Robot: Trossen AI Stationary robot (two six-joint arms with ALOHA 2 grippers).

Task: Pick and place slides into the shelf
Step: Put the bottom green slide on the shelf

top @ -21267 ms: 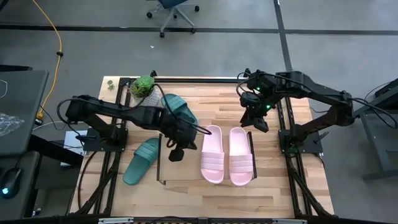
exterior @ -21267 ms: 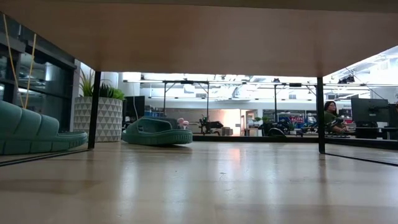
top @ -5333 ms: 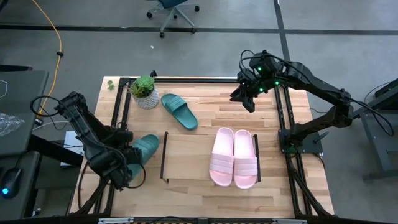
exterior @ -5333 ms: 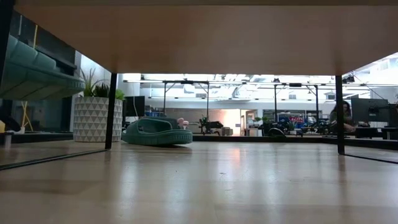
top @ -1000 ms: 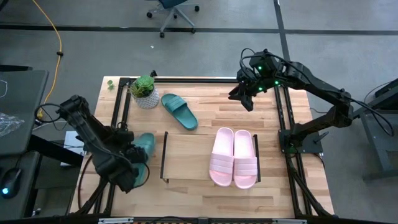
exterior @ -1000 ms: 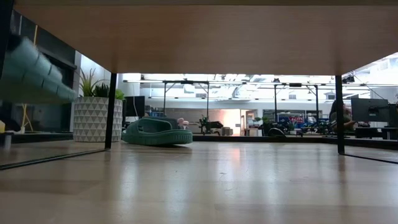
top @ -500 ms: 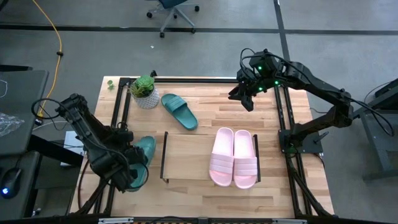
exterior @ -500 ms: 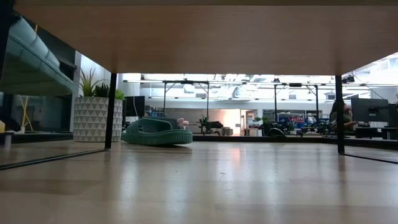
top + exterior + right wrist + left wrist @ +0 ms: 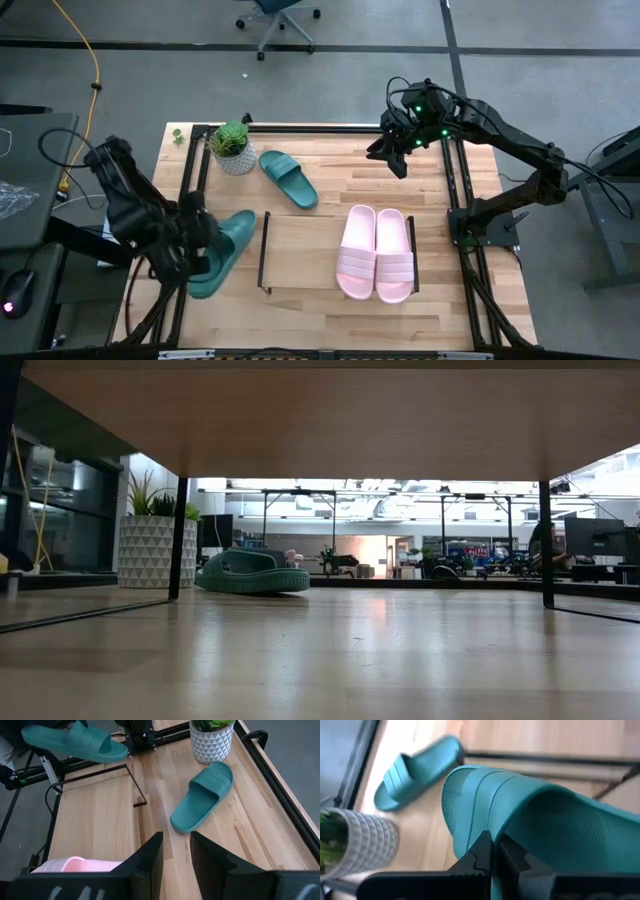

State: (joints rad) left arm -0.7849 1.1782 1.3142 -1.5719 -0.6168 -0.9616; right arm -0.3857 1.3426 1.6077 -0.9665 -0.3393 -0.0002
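Note:
My left gripper [image 9: 198, 262] [image 9: 493, 851] is shut on one teal slide [image 9: 225, 248] [image 9: 545, 815], held up over the table's left side beside the shelf [image 9: 265, 250]. That slide also shows in the right wrist view [image 9: 75, 742]. The second teal slide [image 9: 288, 178] [image 9: 202, 795] [image 9: 250, 572] lies sole down on the table near the far edge. Two pink slides [image 9: 375, 253] [image 9: 75, 865] sit side by side on the shelf's right half. My right gripper [image 9: 395, 160] [image 9: 175, 851] hangs open over the far right of the table, touching nothing. My left gripper pinches the teal slide's side rim [image 9: 485, 827] next to the ribbed strap between its two shut fingers. The slide is lifted clear of the table and lies roughly level, stretching away from the fingers toward the shelf.
A plant in a white patterned pot [image 9: 233, 148] [image 9: 150, 550] [image 9: 212, 740] stands at the far left corner beside the second teal slide. A black frame [image 9: 455, 200] edges the table. The shelf's left half [image 9: 300, 250] holds nothing. The shelf's underside [image 9: 320, 420] roofs the low view.
My left gripper has risen with the teal slide and drawn back toward the table's left edge. The slide has climbed into the low view's upper left corner, and in the high view it now points toward the shelf's left end.

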